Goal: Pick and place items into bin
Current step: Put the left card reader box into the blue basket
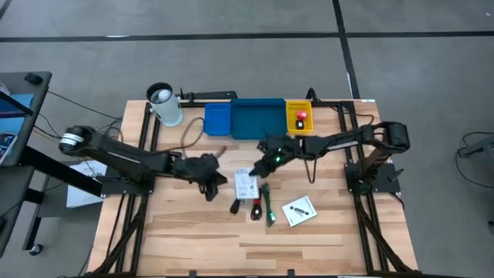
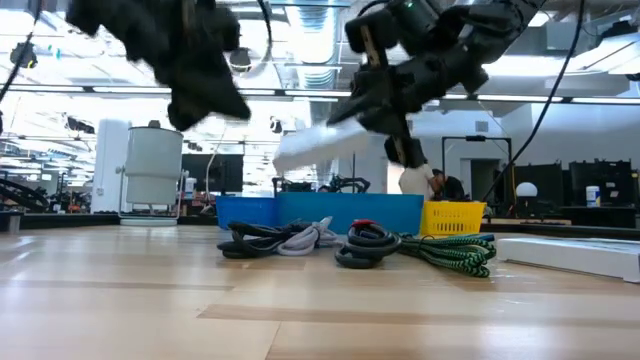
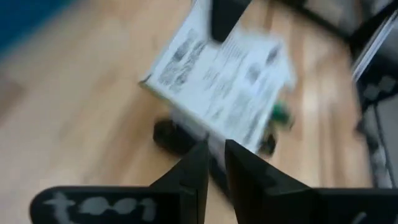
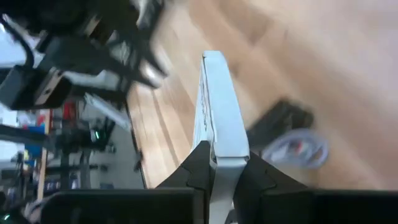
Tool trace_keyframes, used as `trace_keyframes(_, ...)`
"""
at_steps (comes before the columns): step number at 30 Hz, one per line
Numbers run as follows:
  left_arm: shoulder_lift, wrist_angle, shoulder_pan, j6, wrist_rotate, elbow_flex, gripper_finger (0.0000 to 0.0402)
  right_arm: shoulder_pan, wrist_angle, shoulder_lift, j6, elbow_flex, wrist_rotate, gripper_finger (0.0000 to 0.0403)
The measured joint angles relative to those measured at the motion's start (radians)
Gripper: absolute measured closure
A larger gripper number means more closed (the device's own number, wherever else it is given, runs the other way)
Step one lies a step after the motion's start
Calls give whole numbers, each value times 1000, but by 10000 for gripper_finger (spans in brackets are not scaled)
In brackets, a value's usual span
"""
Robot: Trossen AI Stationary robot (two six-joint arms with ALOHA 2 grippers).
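Hanging edge-on above the tabletop (image 1: 193,232), a white packet (image 4: 219,118) is clamped in the right gripper (image 4: 219,163), at six o'clock from the wide blue tray (image 1: 257,121). The left gripper (image 3: 214,163), at nine o'clock, is nearly closed, holding nothing.

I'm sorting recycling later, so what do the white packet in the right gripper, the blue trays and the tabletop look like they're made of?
The white packet, pinched by the right gripper, looks like matte printed card or paper, with a thin stiff edge. The blue trays look like moulded plastic, in one even colour with a slight sheen. The tabletop looks like sealed pale wood, showing plank seams and grain.
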Motion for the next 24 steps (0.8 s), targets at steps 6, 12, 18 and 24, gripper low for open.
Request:
trace_keyframes(6,-217,-8,-2,-30,-102,0,359,-50,3,-119,-46,0,63,373)
trace_keyframes(12,-325,-6,-7,-56,-159,0,359,-72,6,-212,-85,0,85,374)
trace_keyframes(18,-332,-5,13,20,-210,0,359,-74,5,-264,-110,0,87,374)
trace_keyframes(24,-304,122,115,84,-174,0,359,-105,7,-276,-158,0,74,374)
